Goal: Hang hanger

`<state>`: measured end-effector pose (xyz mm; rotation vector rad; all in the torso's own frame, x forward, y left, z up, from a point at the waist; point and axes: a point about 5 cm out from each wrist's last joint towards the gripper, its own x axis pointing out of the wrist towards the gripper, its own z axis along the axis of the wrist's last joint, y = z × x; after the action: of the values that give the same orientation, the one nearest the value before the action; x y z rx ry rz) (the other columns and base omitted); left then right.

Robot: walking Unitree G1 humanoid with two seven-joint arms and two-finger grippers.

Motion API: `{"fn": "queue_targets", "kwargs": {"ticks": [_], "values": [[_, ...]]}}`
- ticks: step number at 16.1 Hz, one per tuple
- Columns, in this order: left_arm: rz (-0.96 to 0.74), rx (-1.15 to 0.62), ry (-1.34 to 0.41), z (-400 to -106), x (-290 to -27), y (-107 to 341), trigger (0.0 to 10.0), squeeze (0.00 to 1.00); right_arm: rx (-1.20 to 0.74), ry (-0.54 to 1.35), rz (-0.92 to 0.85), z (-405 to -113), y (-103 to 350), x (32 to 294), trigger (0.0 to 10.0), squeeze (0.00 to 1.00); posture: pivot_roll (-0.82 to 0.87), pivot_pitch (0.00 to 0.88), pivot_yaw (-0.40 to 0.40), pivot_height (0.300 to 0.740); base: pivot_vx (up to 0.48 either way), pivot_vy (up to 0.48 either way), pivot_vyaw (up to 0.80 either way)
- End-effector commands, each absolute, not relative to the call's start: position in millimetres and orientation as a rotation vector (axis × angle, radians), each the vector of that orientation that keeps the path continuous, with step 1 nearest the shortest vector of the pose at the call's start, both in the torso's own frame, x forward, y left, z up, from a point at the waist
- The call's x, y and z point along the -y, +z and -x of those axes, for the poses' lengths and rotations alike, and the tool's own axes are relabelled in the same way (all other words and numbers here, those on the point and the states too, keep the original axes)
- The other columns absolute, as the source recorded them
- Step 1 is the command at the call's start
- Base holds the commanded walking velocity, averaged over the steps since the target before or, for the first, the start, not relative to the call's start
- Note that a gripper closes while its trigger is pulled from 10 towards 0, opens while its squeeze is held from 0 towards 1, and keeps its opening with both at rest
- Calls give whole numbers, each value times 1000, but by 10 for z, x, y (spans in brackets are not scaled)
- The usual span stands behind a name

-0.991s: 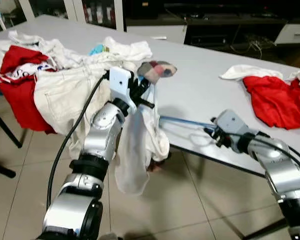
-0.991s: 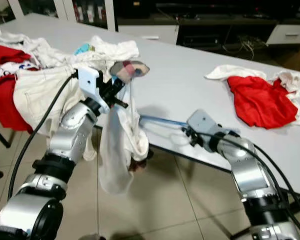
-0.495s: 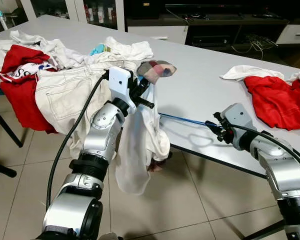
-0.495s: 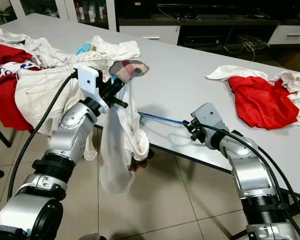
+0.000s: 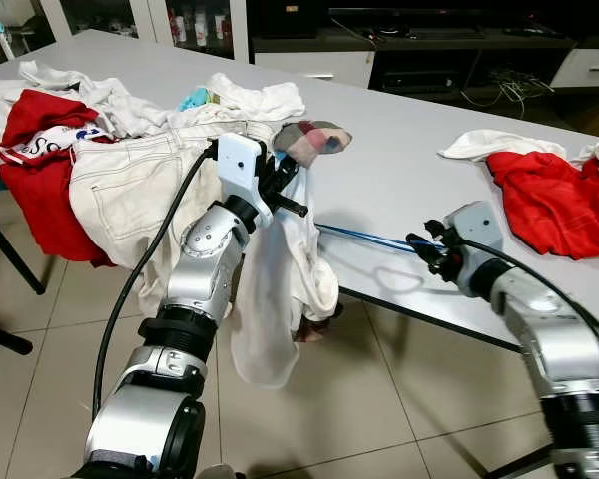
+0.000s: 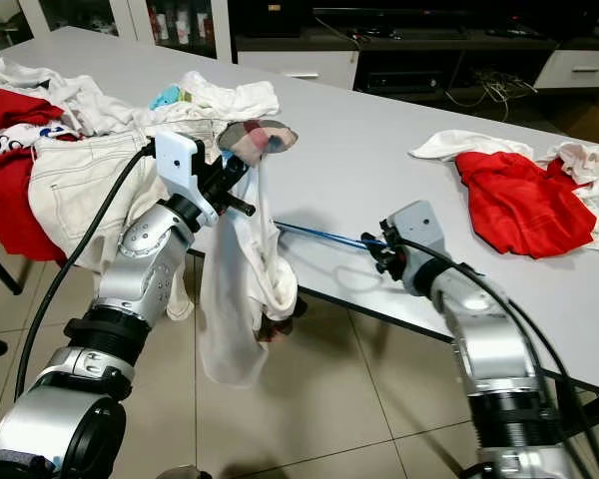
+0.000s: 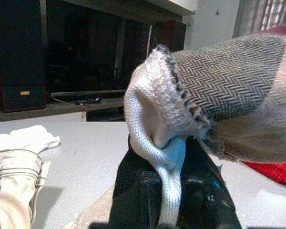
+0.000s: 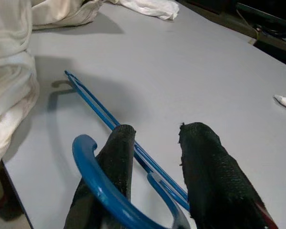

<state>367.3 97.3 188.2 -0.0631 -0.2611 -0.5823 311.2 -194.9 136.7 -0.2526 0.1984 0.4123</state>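
While our right end effector (image 5: 426, 249) sits at lower right of the frame over the table (image 5: 399, 170) edge, it has shifted a little and turned, staying in about the same spot. The blue hanger (image 5: 364, 239) moved with it, its long thin end reaching left toward the white garment (image 5: 280, 289). Right wrist view: fingers (image 8: 214, 176) parted, the hanger's hook (image 8: 97, 183) curling over one finger and the bars running through the gap. We can't tell whether the fingers are really pinching it or just carrying it hooked.

Left end effector (image 5: 280, 180), centre left of frame, unchanged across the earlier pictures, raised above the table edge. It's clamped on the garment's knit collar (image 7: 157, 143), and the cloth hangs down past the table toward the floor. A grey and red plaid piece (image 5: 314, 138) sits at its tip.

Our read: the turning of the right arm means we're reorienting the hanger; the hanger is not yet inside the garment, so hanging isn't done.

Other clothes: red and white pile (image 5: 50, 150) upper left, red cloth (image 5: 549, 200) upper right.
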Motion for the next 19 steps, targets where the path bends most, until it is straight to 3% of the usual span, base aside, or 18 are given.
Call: {"fn": "queue_targets", "kwargs": {"ticks": [1, 10, 11, 12, 13, 19], "values": [[51, 284, -592, -3669, -946, 1947, 0, 0, -184, 380, 238, -3170, 1444, 1973, 10000, 0, -52, 0, -23, 740, 0, 0, 0], [52, 282, -595, -3669, -928, 1940, 0, 0, -93, 253, 141, -3399, 1791, 2081, 9804, 0, -52, 0, -23, 740, 0, 0, 0], [52, 283, -596, -3670, -925, 1945, 0, 0, -119, 235, 126, -3437, 1768, 2111, 7373, 0, -56, 0, -21, 740, 0, 0, 0], [52, 283, -596, -3671, -925, 1947, 0, 0, -127, 223, 136, -3453, 1760, 2125, 7373, 0, -56, 0, -21, 740, 0, 0, 0], [52, 284, -596, -3672, -925, 1949, 0, 0, -154, 191, 155, -3501, 1724, 2159, 10000, 0, -51, 0, -23, 740, 0, 0, 0], [47, 283, -590, -3665, -946, 1940, 0, 0, -223, 56, 155, -3710, 1540, 2207, 10000, 0, -41, 0, -24, 740, 0, 0, 0]]}}
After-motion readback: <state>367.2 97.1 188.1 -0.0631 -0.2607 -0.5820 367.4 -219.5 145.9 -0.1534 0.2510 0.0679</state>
